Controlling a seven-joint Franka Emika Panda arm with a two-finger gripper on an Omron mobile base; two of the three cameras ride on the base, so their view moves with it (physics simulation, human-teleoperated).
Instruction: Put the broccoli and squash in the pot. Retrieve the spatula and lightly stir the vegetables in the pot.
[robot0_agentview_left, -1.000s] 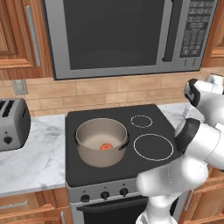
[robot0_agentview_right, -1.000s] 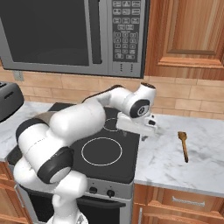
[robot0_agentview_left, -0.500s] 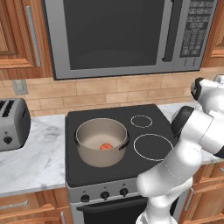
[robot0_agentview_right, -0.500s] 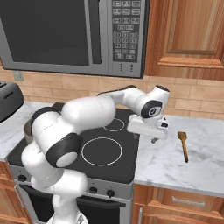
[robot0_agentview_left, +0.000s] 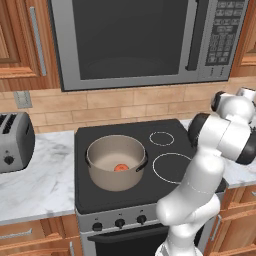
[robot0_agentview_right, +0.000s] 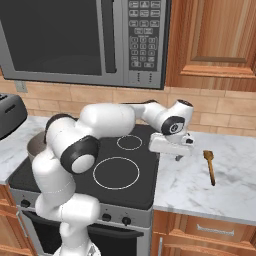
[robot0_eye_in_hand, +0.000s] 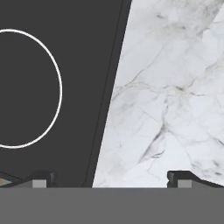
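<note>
The gripper (robot0_agentview_right: 179, 156) is wide open and holds nothing, near the spatula (robot0_agentview_right: 209, 165) lying flat on the counter (robot0_agentview_right: 185, 185); it looks light and stiff, best grabbed by its long handle.

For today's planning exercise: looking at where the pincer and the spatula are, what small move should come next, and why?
Probably shift the pincer sideways along the counter toward the spatula. It hangs open and empty over the stove edge, the spatula lies untouched beside it, and the squash already sits in the pot.
</note>
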